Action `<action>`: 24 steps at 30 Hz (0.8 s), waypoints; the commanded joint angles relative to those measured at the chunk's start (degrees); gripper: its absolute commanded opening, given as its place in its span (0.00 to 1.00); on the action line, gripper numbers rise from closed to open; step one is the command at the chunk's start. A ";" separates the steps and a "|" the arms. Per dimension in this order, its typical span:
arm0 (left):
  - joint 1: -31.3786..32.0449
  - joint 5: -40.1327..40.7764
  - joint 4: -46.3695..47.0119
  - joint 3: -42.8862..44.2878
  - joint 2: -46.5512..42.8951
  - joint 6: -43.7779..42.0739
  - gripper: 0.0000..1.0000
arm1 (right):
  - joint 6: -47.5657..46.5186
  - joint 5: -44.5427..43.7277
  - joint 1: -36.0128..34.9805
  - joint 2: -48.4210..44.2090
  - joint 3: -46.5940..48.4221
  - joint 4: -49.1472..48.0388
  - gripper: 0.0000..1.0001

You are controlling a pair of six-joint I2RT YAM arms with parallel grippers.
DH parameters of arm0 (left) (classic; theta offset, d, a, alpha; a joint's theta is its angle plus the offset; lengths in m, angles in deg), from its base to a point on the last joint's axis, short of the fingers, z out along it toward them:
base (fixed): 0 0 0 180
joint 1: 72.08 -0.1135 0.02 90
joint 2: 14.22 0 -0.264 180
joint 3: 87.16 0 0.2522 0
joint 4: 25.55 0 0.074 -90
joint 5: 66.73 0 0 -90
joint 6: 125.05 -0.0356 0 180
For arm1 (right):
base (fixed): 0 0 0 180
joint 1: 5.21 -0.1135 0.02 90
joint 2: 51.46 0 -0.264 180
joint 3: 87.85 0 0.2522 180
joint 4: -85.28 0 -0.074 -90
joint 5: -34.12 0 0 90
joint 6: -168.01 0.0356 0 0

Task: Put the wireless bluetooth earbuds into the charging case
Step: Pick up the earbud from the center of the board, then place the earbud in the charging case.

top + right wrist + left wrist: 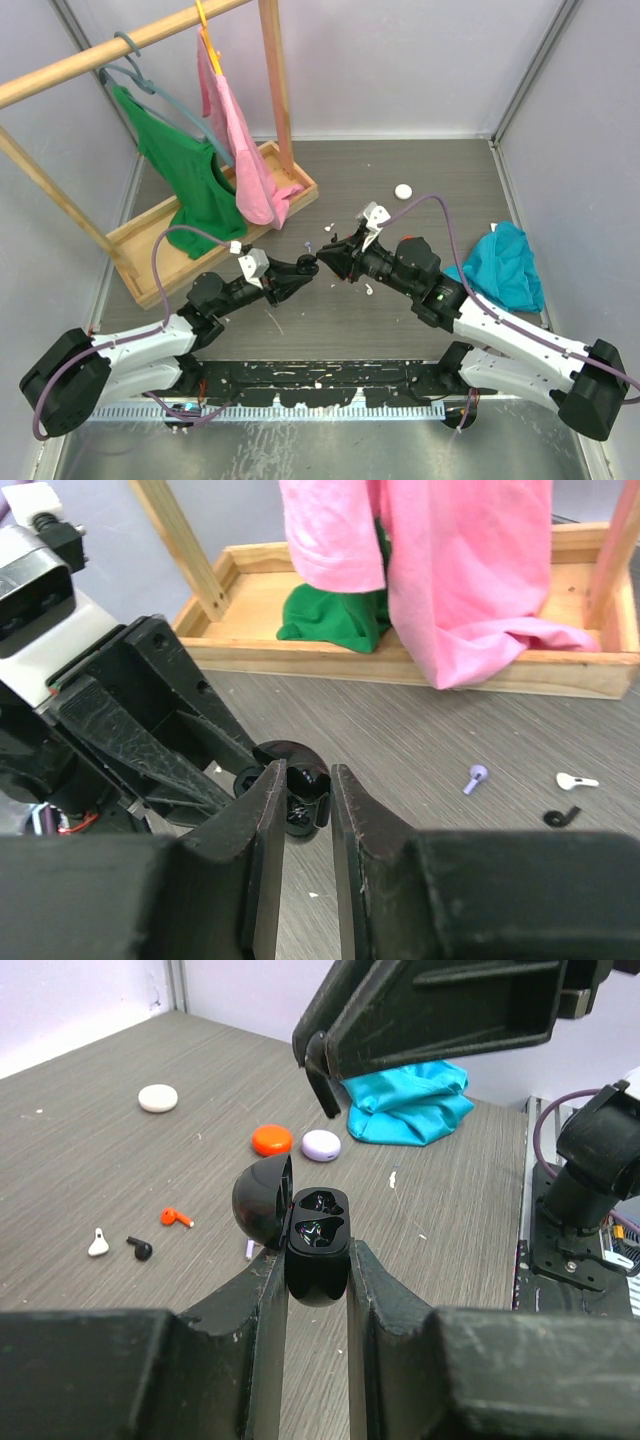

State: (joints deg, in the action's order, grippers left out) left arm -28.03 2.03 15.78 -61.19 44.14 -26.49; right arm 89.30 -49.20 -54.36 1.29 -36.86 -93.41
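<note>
An open black charging case (pixel 318 1222) is clamped in the left gripper (pixel 318 1260) above the middle of the table (pixel 90 1170), with the right gripper (pixel 308 772) closed on a black earbud just beside it. A white earbud (pixel 97 1244), black earbud (pixel 140 1249), red earbud (pixel 175 1218) and lilac earbud (pixel 249 1249) are seen lying loose on the far side.

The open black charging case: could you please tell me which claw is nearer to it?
Left. The left claw is clamped on the black charging case, at its base; the right claw hovers just short of its open side, not touching it.
</note>
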 commanded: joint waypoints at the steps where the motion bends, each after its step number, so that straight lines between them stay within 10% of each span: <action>1: 0.22 -0.69 6.45 2.29 -1.81 0.82 0.00 | 2.25 4.40 -0.73 -0.90 -2.05 -12.39 0.20; 24: 0.22 -1.03 6.98 2.30 -5.49 1.68 0.00 | 6.74 10.72 -1.83 2.28 -6.29 -24.65 0.20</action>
State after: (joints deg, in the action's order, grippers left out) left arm -28.03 0.76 17.90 -61.19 39.95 -25.14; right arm 94.98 -40.50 -55.80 3.70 -43.35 -112.73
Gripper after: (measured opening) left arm 0.249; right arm 0.273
